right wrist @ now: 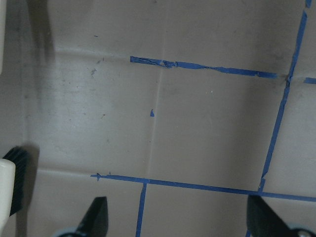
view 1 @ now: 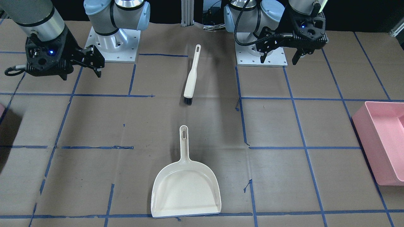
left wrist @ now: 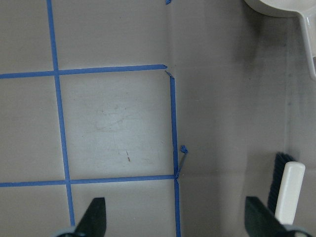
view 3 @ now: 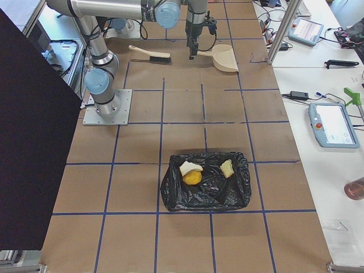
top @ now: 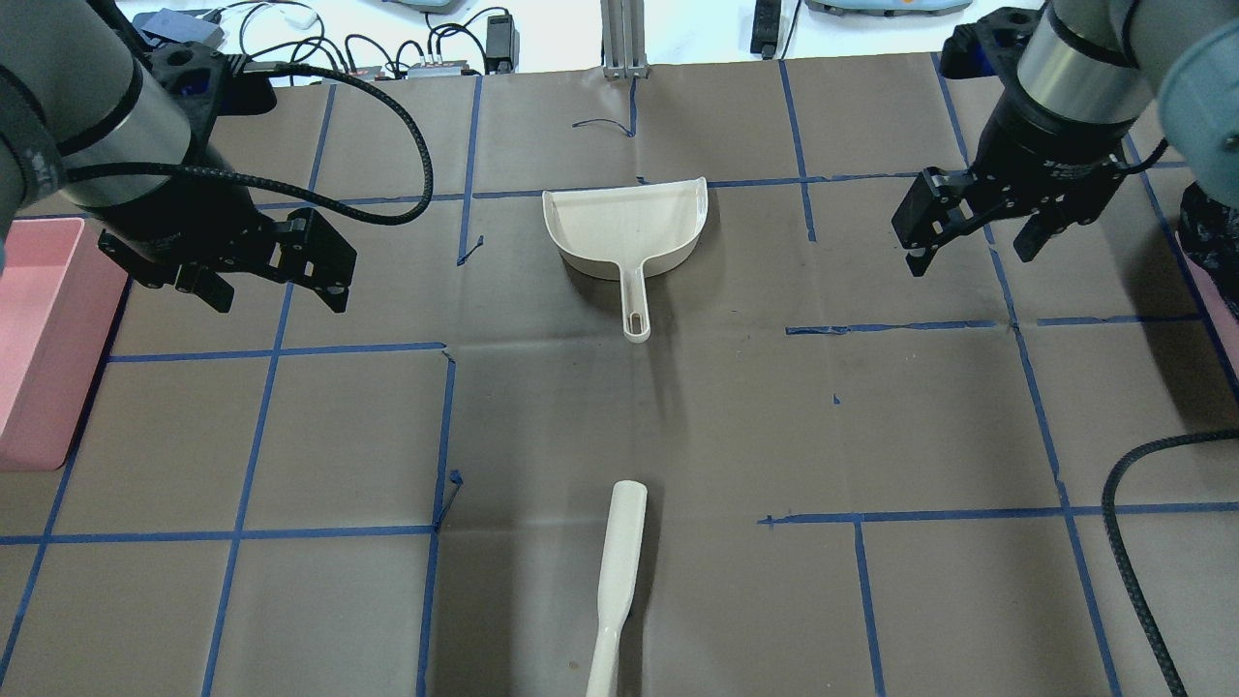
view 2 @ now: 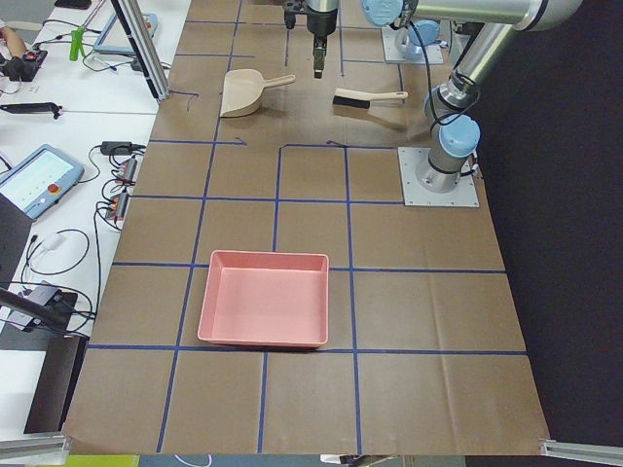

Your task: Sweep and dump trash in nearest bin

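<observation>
Your left fingers [top: 329, 266] and right fingers [top: 920, 227] hang wide open and empty. The bread slices [view 3: 190, 168] and fruit [view 3: 192, 178] lie in the black-lined bin [view 3: 169, 192], so the job seems done. Keep your arms clear of the brush [view 1: 191, 77] and dustpan [view 1: 186, 189].

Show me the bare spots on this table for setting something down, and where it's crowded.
Free room lies between the dustpan and the brush, between the brush and the pink tub, and across the half under the open right pincer. Only the centre line, with those two tools, is taken. The open left pincer hangs near the tub's inner edge.
</observation>
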You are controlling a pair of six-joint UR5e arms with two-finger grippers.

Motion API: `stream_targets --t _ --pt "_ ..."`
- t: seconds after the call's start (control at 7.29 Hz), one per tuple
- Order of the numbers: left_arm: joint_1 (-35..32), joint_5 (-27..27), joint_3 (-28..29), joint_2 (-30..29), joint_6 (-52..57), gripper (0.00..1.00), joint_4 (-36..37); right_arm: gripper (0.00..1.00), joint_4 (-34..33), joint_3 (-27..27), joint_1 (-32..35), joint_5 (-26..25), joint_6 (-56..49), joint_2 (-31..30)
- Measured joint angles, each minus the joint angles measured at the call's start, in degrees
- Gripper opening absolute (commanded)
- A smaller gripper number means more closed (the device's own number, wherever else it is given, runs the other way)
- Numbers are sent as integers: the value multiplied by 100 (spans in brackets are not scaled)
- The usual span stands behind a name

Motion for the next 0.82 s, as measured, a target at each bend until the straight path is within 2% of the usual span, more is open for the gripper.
stream_targets --t 0.82 --pt "-36 -2 93 -380 20 100 -13 100 -107 114 416 15 425 -139"
